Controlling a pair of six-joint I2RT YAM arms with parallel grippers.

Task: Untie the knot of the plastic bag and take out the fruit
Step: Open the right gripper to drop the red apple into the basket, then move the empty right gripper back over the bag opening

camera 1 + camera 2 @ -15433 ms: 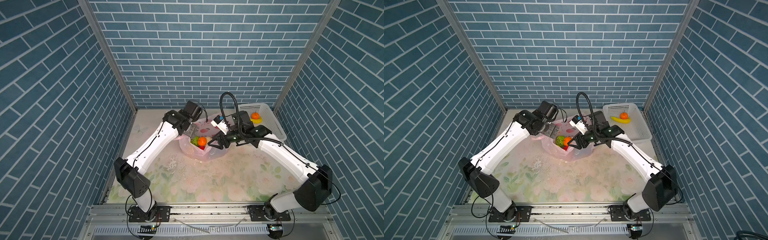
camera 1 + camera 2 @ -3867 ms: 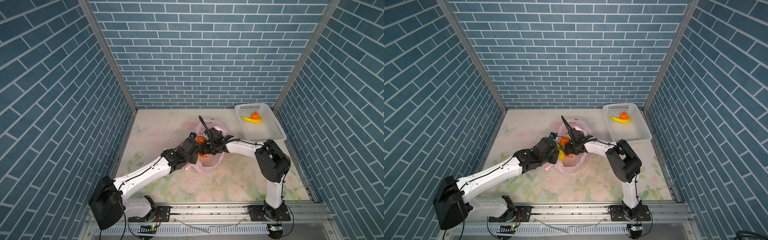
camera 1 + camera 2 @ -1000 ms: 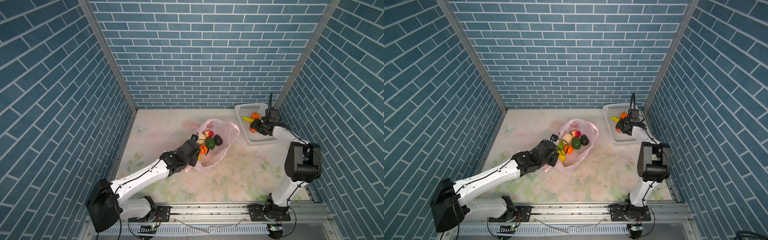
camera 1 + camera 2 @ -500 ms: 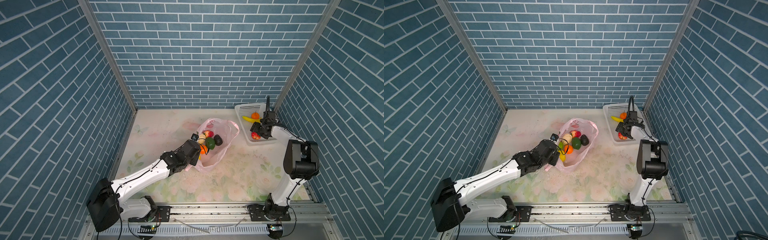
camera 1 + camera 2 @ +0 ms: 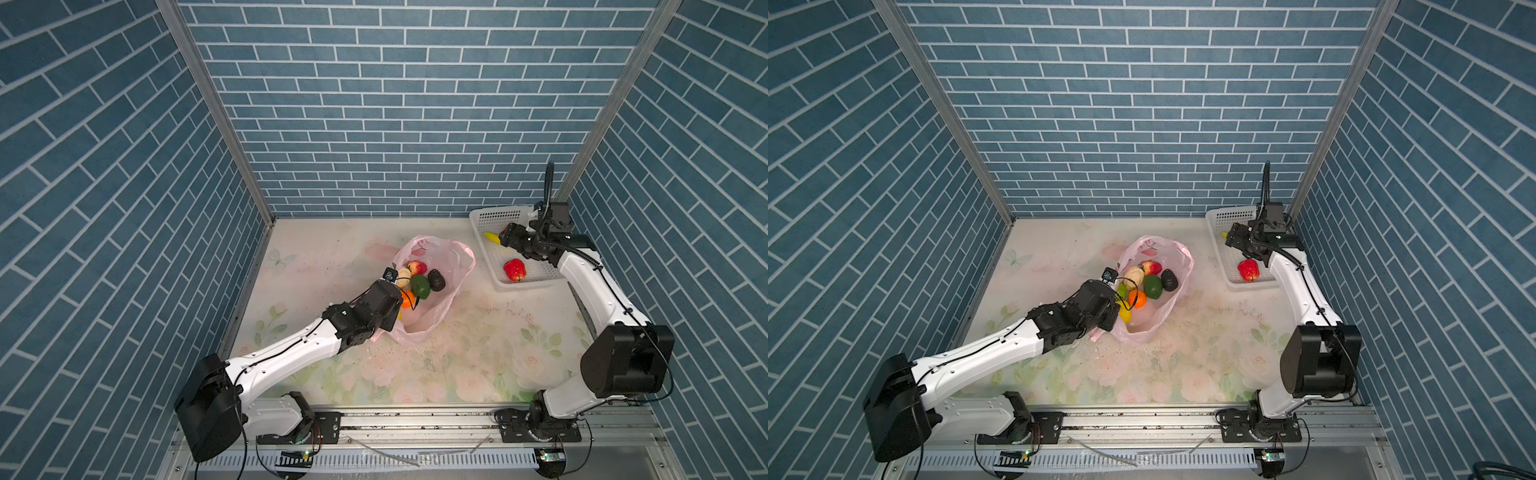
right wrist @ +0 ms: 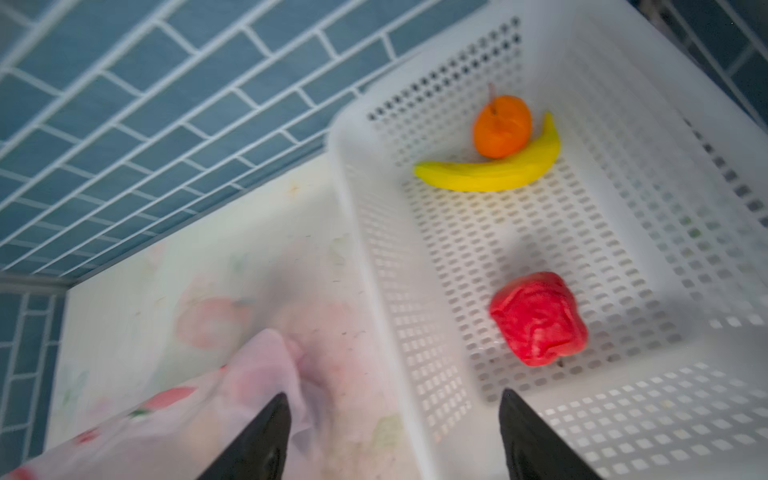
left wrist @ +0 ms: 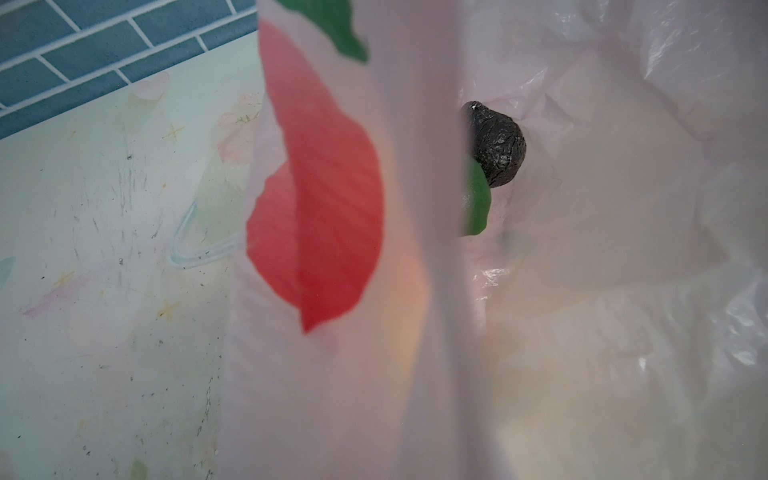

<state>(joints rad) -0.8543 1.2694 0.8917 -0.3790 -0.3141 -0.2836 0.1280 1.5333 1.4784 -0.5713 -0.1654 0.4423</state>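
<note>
I am looking down on the plastic bag, which is lying in the middle of the flowered table with its mouth gaping wide. Loose fruit is sitting inside it. In a top view I am seeing a red apple, a cream fruit, a glossy green fruit, a dark avocado and an orange fruit. A yellow lemon is peeking out just beside the left wrist.

The left gripper is sitting at the bag's near-left rim, clenched on the film. Its fingertips are hiding under the wrist in both top views. Pink film with a red print is filling the left wrist view right up against the lens, and the avocado is showing past it.

The white perforated basket is standing in the back right corner, apart from the bag. It is holding a bumpy red fruit toward its front. Farther back, a banana is lying with a tangerine touching it.

The right gripper is hovering over the basket's wall on the bag side. Its jaws are spread wide and nothing is between them.
</note>
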